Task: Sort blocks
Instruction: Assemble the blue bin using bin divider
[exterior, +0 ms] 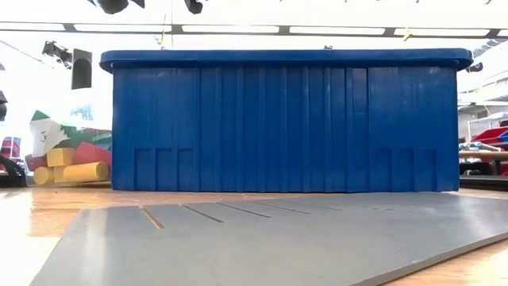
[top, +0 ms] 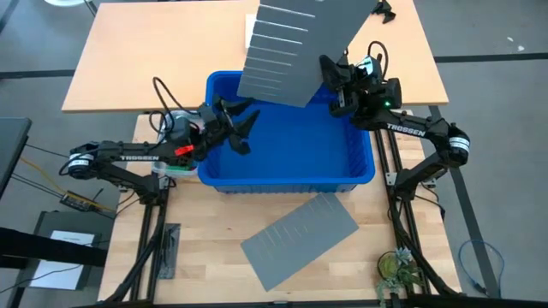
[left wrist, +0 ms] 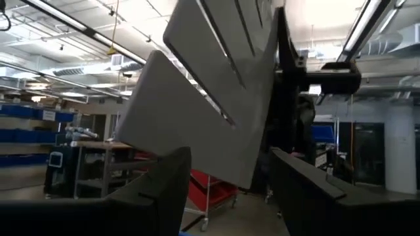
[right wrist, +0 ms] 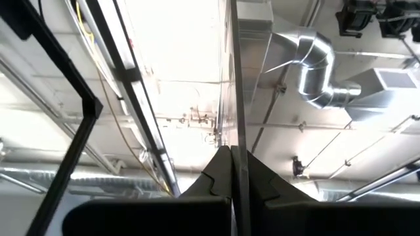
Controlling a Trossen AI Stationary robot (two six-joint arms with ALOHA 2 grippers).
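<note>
Wooden worktop, blue bin: my right end effector pinches a grey panel; it could slip onto my spread left end effector.

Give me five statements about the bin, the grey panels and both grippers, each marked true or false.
1. The right gripper is shut on a grey slotted panel held up over the blue bin. True.
2. The left gripper grips that raised panel. False: it is open, over the bin's left side, apart from the panel.
3. A second grey panel lies flat on the table in front of the bin. True.
4. The bin is red. False: blue.
5. The bin lies tipped over. False: it stands upright.
</note>
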